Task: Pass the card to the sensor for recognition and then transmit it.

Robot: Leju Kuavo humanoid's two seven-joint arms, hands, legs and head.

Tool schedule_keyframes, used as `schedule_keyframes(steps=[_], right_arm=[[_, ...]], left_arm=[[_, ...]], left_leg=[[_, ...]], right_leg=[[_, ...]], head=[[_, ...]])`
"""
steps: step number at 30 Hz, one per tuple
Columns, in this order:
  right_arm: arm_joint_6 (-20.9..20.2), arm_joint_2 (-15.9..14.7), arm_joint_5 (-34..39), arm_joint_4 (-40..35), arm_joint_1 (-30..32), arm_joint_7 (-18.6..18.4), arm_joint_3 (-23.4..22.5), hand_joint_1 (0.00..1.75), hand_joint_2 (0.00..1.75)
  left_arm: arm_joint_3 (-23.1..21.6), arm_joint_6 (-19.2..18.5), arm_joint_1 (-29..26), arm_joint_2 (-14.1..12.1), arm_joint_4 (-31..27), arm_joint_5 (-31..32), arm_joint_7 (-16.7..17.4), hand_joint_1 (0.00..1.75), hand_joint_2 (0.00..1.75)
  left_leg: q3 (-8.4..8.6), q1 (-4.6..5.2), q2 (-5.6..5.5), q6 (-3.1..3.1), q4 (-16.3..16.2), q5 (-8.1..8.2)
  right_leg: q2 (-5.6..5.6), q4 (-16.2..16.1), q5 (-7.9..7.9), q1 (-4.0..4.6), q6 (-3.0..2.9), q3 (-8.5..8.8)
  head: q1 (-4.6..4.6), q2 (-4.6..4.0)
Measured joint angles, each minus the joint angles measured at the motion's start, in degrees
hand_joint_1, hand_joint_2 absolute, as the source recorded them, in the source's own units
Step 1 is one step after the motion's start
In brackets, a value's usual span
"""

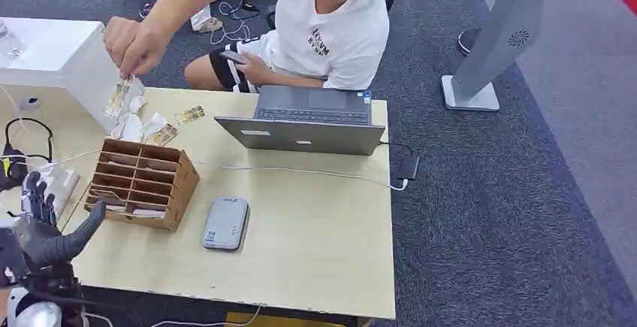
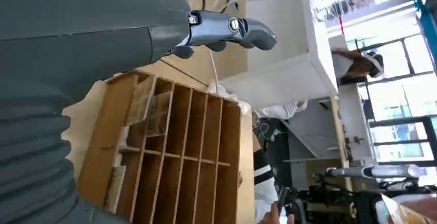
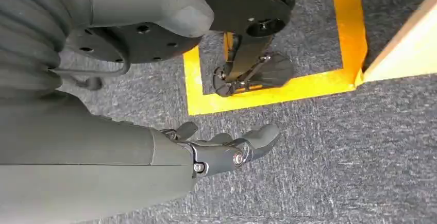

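A wooden card rack (image 1: 143,183) stands on the left of the table (image 1: 315,252), with cards in some slots (image 2: 149,105). The grey sensor pad (image 1: 226,222) lies flat to the rack's right. A person across the table pinches one card (image 1: 120,95) above crumpled wrappers; two more cards (image 1: 189,114) lie beside them. My left hand (image 1: 46,225) is raised at the table's near left corner, beside the rack (image 2: 170,147), thumb (image 2: 232,28) out and empty. My right hand (image 3: 227,149) hangs over the carpet, fingers loosely apart, holding nothing.
An open laptop (image 1: 304,120) sits at the table's far side, its cable (image 1: 300,171) running across to an adapter (image 1: 407,166). A white box (image 1: 67,60) and black cables (image 1: 26,135) crowd the far left. Yellow floor tape (image 3: 268,98) marks the carpet.
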State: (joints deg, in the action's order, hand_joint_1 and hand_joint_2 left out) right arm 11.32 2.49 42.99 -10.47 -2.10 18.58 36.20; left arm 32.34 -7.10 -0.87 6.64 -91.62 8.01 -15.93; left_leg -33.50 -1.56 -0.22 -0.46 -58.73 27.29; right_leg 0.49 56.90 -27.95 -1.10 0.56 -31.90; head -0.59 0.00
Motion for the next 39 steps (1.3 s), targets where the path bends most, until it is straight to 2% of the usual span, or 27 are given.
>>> schedule_keyframes(steps=[21,39], right_arm=[[0.35,1.29,-4.02,0.00,-1.23,-3.39,7.37,0.00,1.75],[1.62,2.86,-8.30,0.00,-2.03,-8.17,14.77,0.00,1.75]], left_arm=[[-21.11,10.67,15.44,-9.99,8.83,32.31,11.17,0.00,1.75],[-38.57,21.74,21.64,-21.46,9.75,60.35,23.19,0.00,1.75]], left_leg=[[0.00,0.00,0.04,-0.01,-0.02,-0.02],[0.00,0.00,0.03,-0.05,-0.02,-0.05]], right_leg=[[0.05,0.02,0.04,0.00,-0.01,-0.02],[0.05,0.05,0.04,0.00,-0.02,-0.03]], head=[[0.00,-0.02],[0.00,-0.02]])
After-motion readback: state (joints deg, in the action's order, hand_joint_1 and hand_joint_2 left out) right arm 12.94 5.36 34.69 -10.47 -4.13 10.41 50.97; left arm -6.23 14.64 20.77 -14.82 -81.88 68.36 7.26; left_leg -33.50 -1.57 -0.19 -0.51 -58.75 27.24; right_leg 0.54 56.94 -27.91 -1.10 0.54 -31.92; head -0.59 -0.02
